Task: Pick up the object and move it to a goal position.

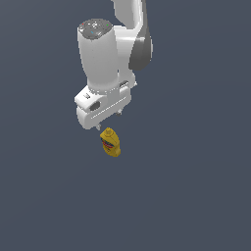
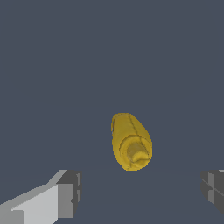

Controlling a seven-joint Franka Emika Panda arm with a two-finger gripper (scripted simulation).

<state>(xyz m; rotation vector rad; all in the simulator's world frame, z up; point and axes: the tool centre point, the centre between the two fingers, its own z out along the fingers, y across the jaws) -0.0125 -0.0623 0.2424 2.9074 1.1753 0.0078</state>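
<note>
In the exterior view the mustard bottle (image 1: 111, 142) stands upright on the floor just below the gripper (image 1: 108, 119), a little toward that view's right. In the wrist view the bottle (image 2: 131, 141) shows cap-first between the fingers (image 2: 68, 192), which are spread wide, empty, touching nothing.

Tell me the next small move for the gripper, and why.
Probably lower straight down. The gripper is open, its fingers apart and holding nothing, and the mustard bottle stands cap-up roughly between them, not yet gripped. Close only once the fingers flank the body.
</note>
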